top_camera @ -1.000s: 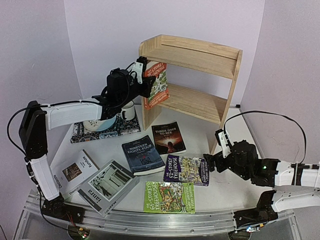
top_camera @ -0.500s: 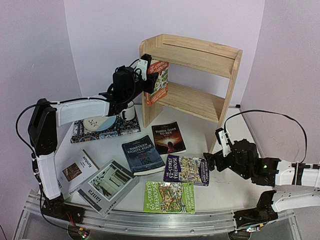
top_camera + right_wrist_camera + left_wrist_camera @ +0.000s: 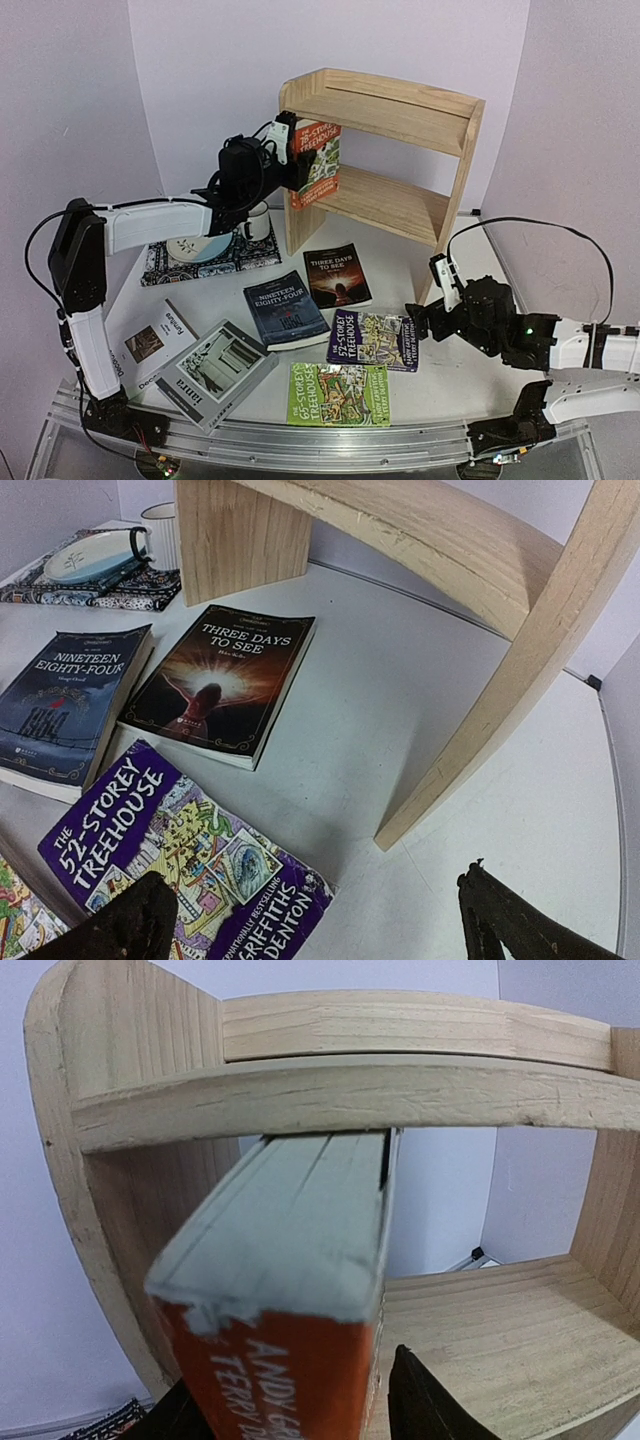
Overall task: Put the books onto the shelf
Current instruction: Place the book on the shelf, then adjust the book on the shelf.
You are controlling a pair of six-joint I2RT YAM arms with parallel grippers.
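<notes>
**One book at the shelf, six flat on the table**

On the left, the left gripper (image 3: 298, 170) reaches to the left end of the shelf (image 3: 400, 110). There the orange Treehouse paperback (image 3: 318, 160) stands upright under the top board, just beside the left side panel. In the left wrist view this book sits between the two fingers (image 3: 425, 1405). They lie close along both covers, but I cannot tell whether they pinch it. Its grey page edge faces the camera, and the orange cover is scuffed at one corner.

Six books lie flat, covers up, on the table (image 3: 395, 265). From the left they are:
- white "Decorate" (image 3: 150, 345)
- grey "ianra" (image 3: 218, 372)
- dark blue "Nineteen Eighty-Four" (image 3: 286, 308)
- black "Three Days to See" (image 3: 337, 275)
- green Treehouse book (image 3: 338, 394)
- purple "52-Storey Treehouse" (image 3: 375, 340)

On the right, the right gripper (image 3: 415, 325) hangs just beside the purple book's right edge. Its fingers (image 3: 135, 920) are spread wide and hold nothing.
</notes>
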